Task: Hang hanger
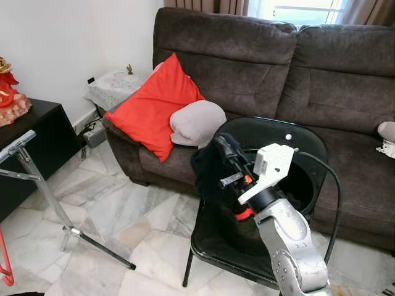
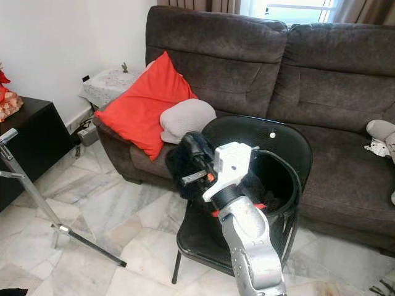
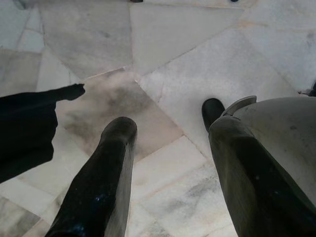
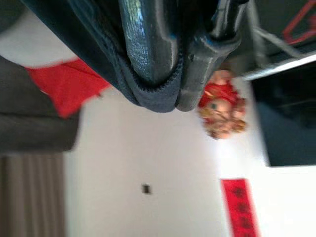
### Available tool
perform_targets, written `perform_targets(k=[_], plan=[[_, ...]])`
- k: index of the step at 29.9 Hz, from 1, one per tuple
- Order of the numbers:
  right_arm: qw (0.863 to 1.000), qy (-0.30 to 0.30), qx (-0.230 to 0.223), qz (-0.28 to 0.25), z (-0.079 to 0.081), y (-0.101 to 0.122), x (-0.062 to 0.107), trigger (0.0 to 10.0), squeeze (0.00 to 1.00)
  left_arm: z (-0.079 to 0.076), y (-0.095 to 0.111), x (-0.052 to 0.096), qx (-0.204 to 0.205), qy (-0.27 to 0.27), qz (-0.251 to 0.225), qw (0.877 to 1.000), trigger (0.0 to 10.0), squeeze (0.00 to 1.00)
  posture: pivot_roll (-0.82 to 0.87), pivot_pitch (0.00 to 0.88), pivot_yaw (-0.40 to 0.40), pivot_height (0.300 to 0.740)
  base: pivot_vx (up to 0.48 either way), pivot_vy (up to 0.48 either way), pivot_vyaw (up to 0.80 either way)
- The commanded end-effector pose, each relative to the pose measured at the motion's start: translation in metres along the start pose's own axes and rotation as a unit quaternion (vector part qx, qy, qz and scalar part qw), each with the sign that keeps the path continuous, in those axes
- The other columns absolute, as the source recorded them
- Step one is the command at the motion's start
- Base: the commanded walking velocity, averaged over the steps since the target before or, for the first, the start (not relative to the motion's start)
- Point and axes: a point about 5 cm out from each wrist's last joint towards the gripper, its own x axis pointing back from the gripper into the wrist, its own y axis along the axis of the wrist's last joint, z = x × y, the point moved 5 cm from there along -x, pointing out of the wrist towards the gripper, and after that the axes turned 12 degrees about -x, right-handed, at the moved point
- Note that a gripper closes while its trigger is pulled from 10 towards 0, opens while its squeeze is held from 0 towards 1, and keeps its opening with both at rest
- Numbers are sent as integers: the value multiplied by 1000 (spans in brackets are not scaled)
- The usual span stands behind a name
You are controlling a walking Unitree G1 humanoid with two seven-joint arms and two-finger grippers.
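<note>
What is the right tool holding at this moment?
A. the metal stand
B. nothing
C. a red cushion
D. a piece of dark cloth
D: in the right wrist view the right tool is shut on the hemmed edge of a dark cloth, and the head views show that dark cloth bunched at the tool above the black chair.

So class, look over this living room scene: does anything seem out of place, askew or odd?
One thing. A dark garment is bunched in the right gripper, held above the black plastic chair with a red hanger beneath it. The red cushion leans tilted against the brown sofa, which looks ordinary. Nothing spilled or damaged.
</note>
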Motion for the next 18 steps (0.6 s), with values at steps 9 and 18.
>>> perform_targets(k=[9, 18], plan=[[991, 131, 19, -8, 50, 17, -10, 0, 0, -1, -7, 1, -7, -1, 12, 1000, 10000, 0, 85, 14, 43, 740, 0, 0, 0], [995, -8, 62, 74, 6, -20, -11, 10000, 0, -3, -5, 1, -8, -3, 11, 1000, 10000, 0, 85, 22, 44, 740, 0, 0, 0]])
